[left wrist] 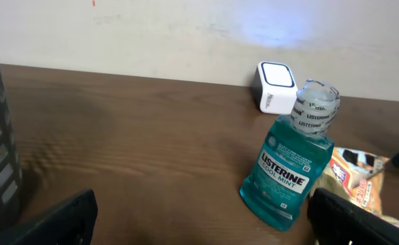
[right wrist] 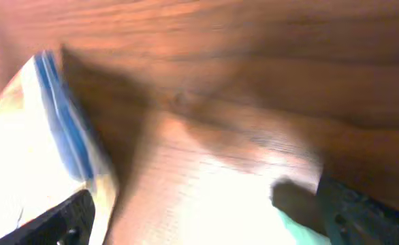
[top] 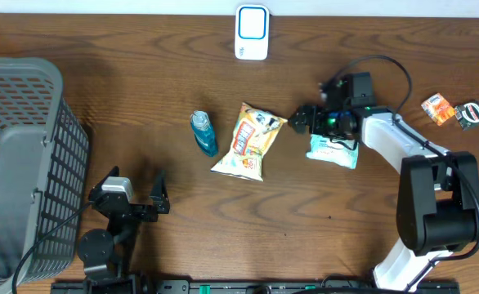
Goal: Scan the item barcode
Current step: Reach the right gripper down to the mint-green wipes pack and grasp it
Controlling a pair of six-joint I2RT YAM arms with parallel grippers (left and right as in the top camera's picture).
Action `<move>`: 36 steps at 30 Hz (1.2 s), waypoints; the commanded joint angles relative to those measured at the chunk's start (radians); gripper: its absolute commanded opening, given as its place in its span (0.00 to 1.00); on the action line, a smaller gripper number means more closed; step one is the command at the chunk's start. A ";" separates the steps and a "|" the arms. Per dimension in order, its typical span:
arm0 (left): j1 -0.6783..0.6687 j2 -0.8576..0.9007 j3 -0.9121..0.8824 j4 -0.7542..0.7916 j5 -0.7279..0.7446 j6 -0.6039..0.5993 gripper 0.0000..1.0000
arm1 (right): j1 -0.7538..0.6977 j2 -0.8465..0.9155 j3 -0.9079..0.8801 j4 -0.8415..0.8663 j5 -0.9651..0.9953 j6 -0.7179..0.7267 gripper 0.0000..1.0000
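A white and blue scanner (top: 252, 33) stands at the table's far edge and shows again in the left wrist view as the scanner (left wrist: 276, 87). Three items lie mid-table: a teal mouthwash bottle (top: 204, 133), a yellow snack bag (top: 250, 140) and a teal-white pouch (top: 333, 150). My right gripper (top: 302, 118) hovers open between the snack bag (right wrist: 36, 150) and the pouch (right wrist: 301, 233), holding nothing. My left gripper (top: 139, 197) hangs open above the table beside the basket, with the mouthwash bottle (left wrist: 291, 170) lying ahead of its right finger (left wrist: 363, 218).
A grey mesh basket (top: 23, 163) fills the left side. Two small packets, one orange (top: 438, 109) and one dark (top: 472, 114), lie at the far right. The right arm's base (top: 436, 212) stands at the front right.
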 commanded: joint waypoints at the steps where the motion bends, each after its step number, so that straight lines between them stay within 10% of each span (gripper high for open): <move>1: -0.002 -0.005 -0.018 -0.028 0.016 0.009 0.98 | 0.021 -0.029 0.114 -0.142 0.121 -0.156 0.99; 13: -0.002 -0.005 -0.018 -0.028 0.016 0.009 0.98 | 0.140 -0.157 0.153 -0.477 0.600 -0.291 0.99; 36: -0.002 -0.005 -0.018 -0.028 0.016 0.009 0.98 | 0.237 -0.144 -0.211 -0.196 0.799 -0.448 0.87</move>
